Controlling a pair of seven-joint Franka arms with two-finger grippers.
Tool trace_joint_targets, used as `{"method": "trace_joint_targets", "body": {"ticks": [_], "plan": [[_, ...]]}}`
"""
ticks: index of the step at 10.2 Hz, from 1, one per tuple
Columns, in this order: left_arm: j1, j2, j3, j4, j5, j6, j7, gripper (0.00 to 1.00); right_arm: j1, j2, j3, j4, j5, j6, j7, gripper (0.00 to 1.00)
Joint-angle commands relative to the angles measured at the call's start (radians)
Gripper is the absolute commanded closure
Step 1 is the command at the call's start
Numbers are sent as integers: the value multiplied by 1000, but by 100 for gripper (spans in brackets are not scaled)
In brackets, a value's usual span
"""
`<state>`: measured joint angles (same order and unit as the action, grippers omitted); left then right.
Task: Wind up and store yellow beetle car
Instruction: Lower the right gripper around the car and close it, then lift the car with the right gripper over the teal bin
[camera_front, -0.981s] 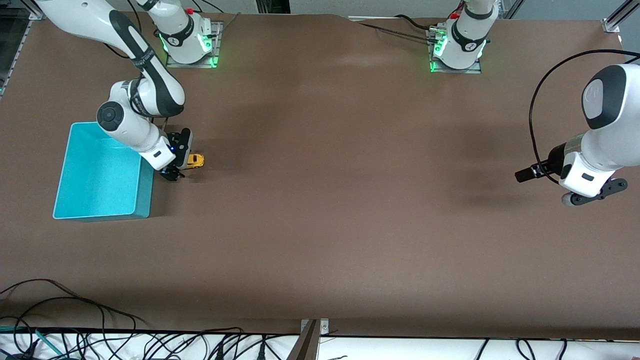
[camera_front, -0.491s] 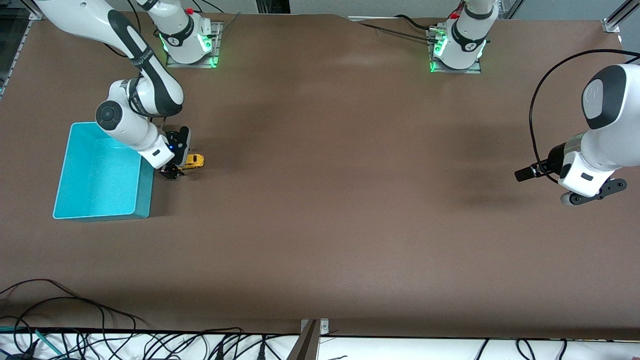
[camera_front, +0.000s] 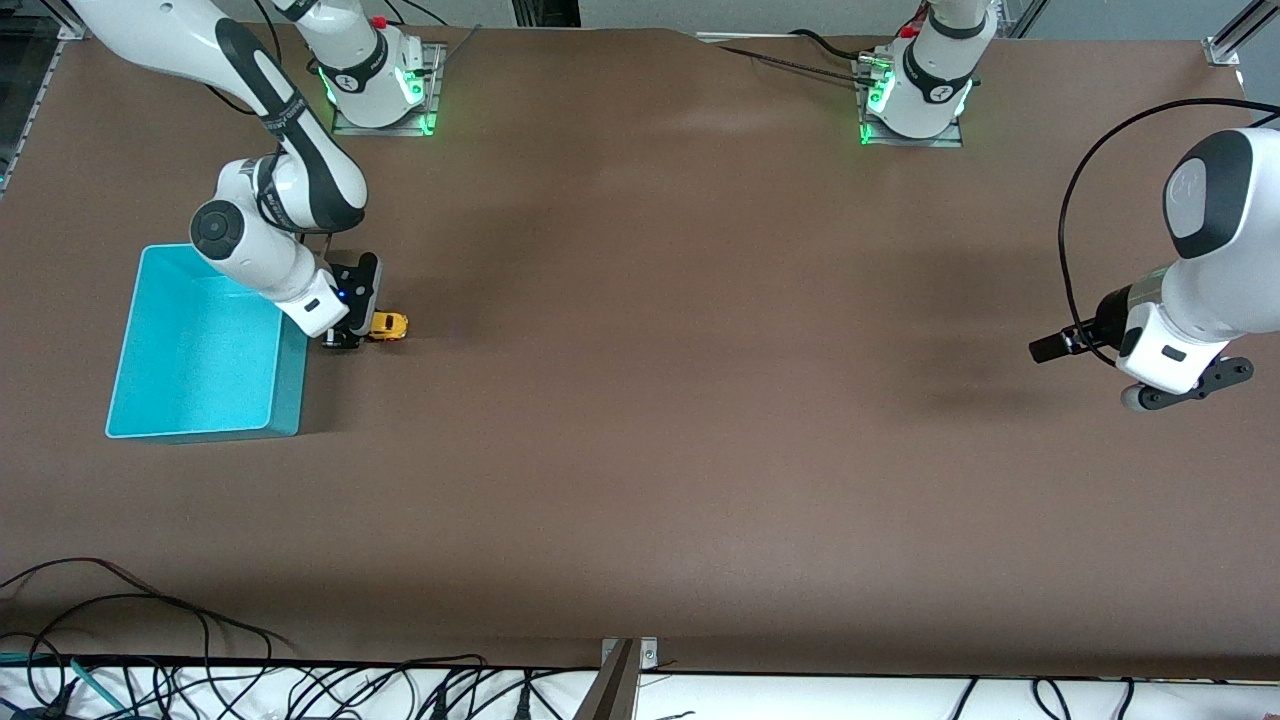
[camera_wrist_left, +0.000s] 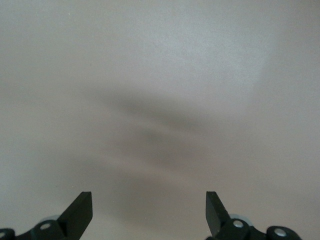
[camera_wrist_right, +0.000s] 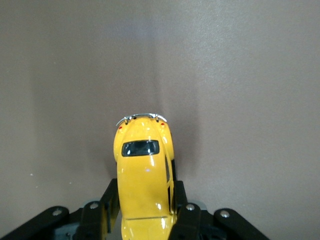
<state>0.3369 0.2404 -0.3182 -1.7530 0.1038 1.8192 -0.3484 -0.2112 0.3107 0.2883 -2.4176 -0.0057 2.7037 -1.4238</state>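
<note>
Gripping the car (camera_wrist_right: 144, 175) by its sides, the right pincer (camera_front: 345, 337) sits low at the table (camera_front: 650, 400), just beside the bin (camera_front: 290, 385) wall on the side toward the left arm. In the right wrist view the fingers (camera_wrist_right: 184, 212) press both flanks of the yellow body, so the pincer is clamped on the car, narrow to the car's width. The car looks to be on the table or barely off it; wheel contact cannot be confirmed from these views. A side grip leaves the wheels free underneath, which would suit winding: likely drag it backward along the table to load the spring, then lift it into the bin. The bin is right next to the car, so the store move should be short. It appears empty. The left pincer (camera_wrist_left: 149, 215) hangs wide open over bare table at the left arm's end, holding nothing; that arm waits, well apart from the work. Risks, as a guess: the rounded body could slip out of the grip under downward pressure, and the bin wall is close enough to limit travel that way.
</note>
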Motion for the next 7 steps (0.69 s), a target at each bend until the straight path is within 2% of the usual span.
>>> {"method": "trace_joint_targets", "body": {"ticks": [1,4,7], "plan": [[5,-12,-5,3,8,-20,20,0,-13,-68,14,-20,4,-28,-7,100],[5,-12,-5,3,8,-20,20,0,-14,-183,14,-11,64,-187,-6,100],[5,-12,-5,3,8,-20,22,0,-14,-289,14,6,75,-332,-9,100]]}}
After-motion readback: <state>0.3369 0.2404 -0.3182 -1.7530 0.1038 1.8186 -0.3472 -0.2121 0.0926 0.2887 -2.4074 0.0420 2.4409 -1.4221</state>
